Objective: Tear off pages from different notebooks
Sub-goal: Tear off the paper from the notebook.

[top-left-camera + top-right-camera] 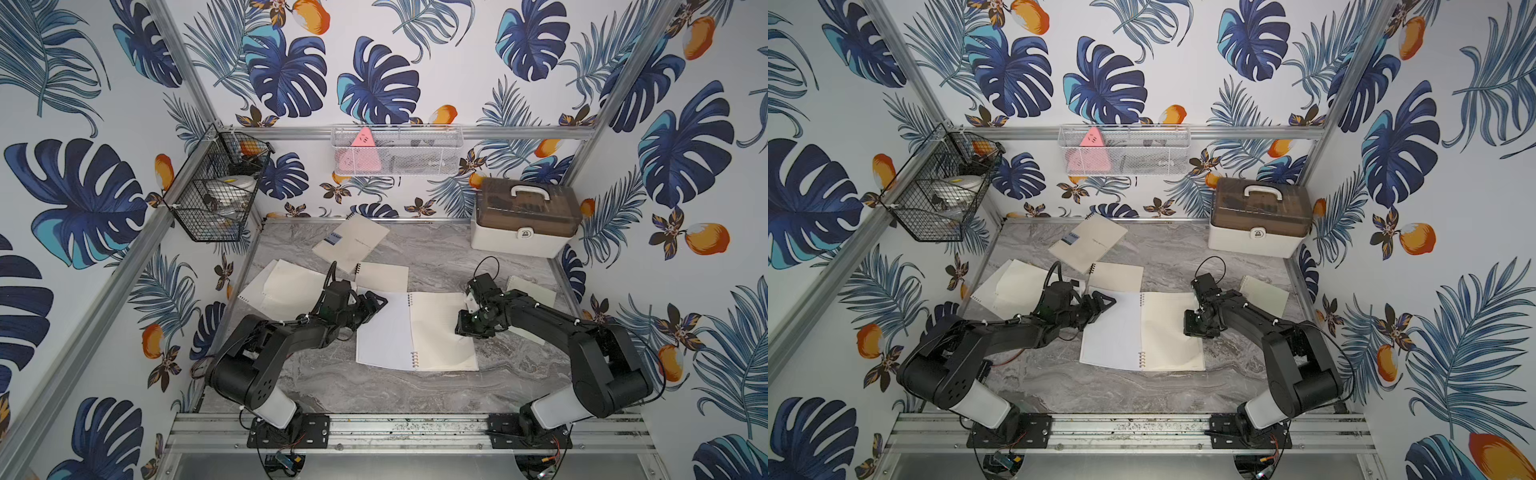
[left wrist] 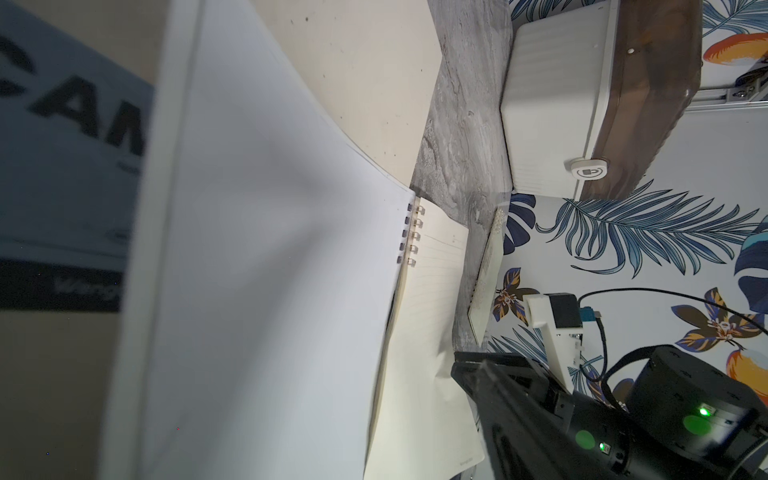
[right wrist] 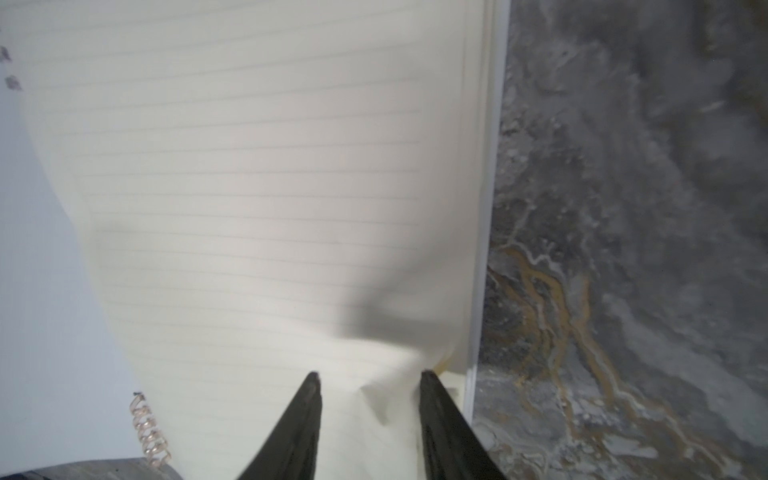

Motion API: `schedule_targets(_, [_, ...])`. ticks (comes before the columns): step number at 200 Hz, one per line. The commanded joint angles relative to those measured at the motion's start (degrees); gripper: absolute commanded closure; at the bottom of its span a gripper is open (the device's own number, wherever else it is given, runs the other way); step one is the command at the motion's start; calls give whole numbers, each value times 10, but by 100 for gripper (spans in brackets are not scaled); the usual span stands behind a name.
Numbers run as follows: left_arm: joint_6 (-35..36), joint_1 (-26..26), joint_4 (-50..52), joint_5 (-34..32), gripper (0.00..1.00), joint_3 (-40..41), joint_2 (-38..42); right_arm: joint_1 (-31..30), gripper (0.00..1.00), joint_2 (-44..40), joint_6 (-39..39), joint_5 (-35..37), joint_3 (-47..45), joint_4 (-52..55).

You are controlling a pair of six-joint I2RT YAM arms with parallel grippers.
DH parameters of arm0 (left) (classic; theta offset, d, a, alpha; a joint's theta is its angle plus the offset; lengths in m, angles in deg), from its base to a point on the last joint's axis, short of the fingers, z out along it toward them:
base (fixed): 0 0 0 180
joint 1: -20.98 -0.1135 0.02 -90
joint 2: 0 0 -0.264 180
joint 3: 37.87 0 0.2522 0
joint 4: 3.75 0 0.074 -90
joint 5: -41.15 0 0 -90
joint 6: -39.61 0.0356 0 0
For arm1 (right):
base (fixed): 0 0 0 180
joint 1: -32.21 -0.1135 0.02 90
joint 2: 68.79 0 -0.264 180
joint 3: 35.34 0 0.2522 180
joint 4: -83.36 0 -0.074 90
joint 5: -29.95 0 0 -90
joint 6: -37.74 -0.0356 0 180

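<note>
An open notebook (image 1: 415,332) lies in the middle of the table, its spiral (image 1: 411,328) running down the centre. My right gripper (image 3: 368,376) points down onto the outer edge of its lined right page (image 3: 257,208). The jaws stand partly apart, and a raised wrinkle of that page sits between them. My left gripper (image 1: 380,305) is open at the far left corner of the white left page (image 2: 270,270), holding nothing. Only one of its jaws shows in the left wrist view. Loose pages (image 1: 282,291) lie at the left, behind the left arm.
A closed notebook with a blue label (image 1: 351,243) lies at the back, another notebook (image 1: 384,276) in front of it, a third (image 1: 532,291) beside the right arm. A white box with a brown lid (image 1: 525,220) stands back right. Wire baskets (image 1: 216,195) hang on the walls.
</note>
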Motion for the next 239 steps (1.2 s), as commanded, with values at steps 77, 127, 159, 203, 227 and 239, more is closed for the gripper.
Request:
schedule_targets(77, [-4, -2, -9, 6, 20, 3, 17, -2, 59, -10, 2, -21, -13, -6])
schedule_targets(127, [-6, -2, -12, 6, 20, 6, 18, -1, 55, -21, -3, -18, -25, -5])
schedule_targets(159, [-6, -2, -13, 5, 20, 6, 18, -2, 48, -21, -5, -10, -34, -6])
schedule_targets(203, [-6, -3, -13, 5, 20, 9, 20, -1, 48, -28, -1, -15, -29, -2])
schedule_targets(227, [-6, -3, -13, 5, 20, 8, 21, -2, 48, -34, 2, -15, -25, 1])
schedule_targets(239, [-6, -3, -14, 5, 20, 9, 21, -1, 48, -34, 4, -16, -22, 4])
